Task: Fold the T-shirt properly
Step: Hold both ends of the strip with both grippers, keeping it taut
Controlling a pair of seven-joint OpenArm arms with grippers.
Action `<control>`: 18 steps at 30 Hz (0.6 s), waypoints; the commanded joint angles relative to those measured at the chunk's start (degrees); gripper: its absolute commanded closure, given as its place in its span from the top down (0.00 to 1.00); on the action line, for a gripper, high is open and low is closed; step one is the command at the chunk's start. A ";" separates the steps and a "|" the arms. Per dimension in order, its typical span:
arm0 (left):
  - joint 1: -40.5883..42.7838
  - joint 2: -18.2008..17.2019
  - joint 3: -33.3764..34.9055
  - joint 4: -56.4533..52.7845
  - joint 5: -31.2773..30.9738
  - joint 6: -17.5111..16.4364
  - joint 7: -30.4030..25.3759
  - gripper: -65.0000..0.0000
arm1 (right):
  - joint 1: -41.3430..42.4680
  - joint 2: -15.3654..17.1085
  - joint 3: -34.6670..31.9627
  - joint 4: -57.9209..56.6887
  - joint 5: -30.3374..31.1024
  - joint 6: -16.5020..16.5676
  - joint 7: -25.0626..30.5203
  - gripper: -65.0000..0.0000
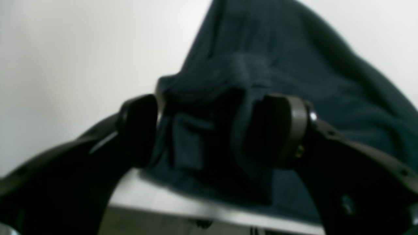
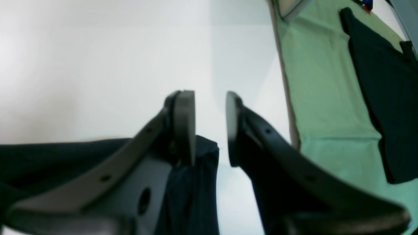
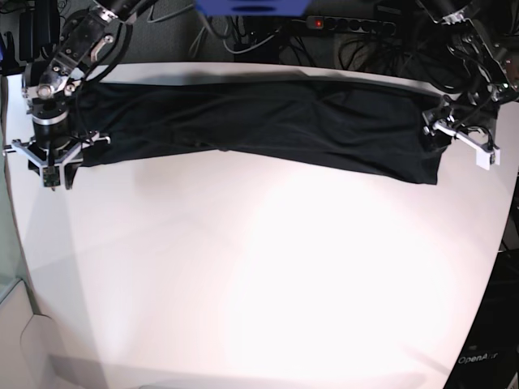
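Note:
The black T-shirt (image 3: 268, 121) lies as a long, folded band across the back of the white table (image 3: 259, 267). At its right end my left gripper (image 3: 435, 130) stands open. In the left wrist view its fingers (image 1: 140, 130) are spread wide on either side of a loose bunch of the T-shirt (image 1: 261, 65), with no pinch on it. My right gripper (image 3: 50, 162) hovers at the shirt's left end. Its jaws (image 2: 210, 127) are open with bare table between them, and the T-shirt's edge (image 2: 196, 182) lies just under one finger (image 2: 184, 124).
Cables and a power strip (image 3: 357, 24) run behind the table's back edge. Beyond the table's side, the right wrist view shows a green surface (image 2: 320, 81) with a dark cloth (image 2: 385, 98) on it. The table's edge (image 1: 196, 209) runs behind the left gripper.

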 commanded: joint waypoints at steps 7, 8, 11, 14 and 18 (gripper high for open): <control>-1.58 -0.32 -0.11 0.07 1.72 0.49 -0.85 0.74 | -0.39 0.36 -0.22 0.93 0.66 -0.27 1.59 0.28; -1.94 -0.32 -0.11 -0.63 3.03 0.31 -0.85 0.74 | -0.39 0.36 -0.22 0.93 0.66 -0.27 1.59 0.28; -2.20 -0.23 -0.20 -3.54 5.58 0.05 -0.85 0.74 | -0.39 0.45 -0.13 0.93 0.66 -0.27 1.59 0.28; -2.64 -0.32 -0.20 -6.61 5.76 -0.04 -0.93 0.74 | -0.39 0.45 -0.13 0.93 0.66 -0.27 1.68 0.28; -3.34 -0.23 -0.11 -8.11 6.20 -0.04 -0.93 0.73 | -0.39 0.45 -0.31 0.93 0.66 -0.27 1.68 0.28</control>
